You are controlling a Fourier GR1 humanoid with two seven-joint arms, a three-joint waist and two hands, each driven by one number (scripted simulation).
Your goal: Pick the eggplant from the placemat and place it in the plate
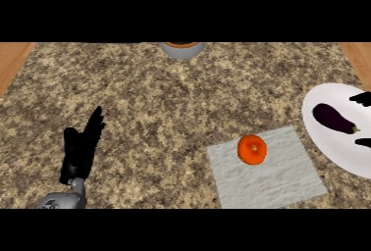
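The dark purple eggplant [334, 118] lies on the white plate [330, 147] at the right edge of the head view. Only fingertips of my right hand [361, 99] show at that edge, one above the eggplant and one below it, apart from it. A grey placemat [279, 179] lies left of the plate with an orange round vegetable [252, 149] on its upper part. My left hand [81, 147] stands at the lower left, fingers straight and pointing up, holding nothing.
A grey bowl with orange contents [182, 49] sits at the counter's far edge, top centre. Wooden strips border the speckled counter at the upper left and upper right corners.
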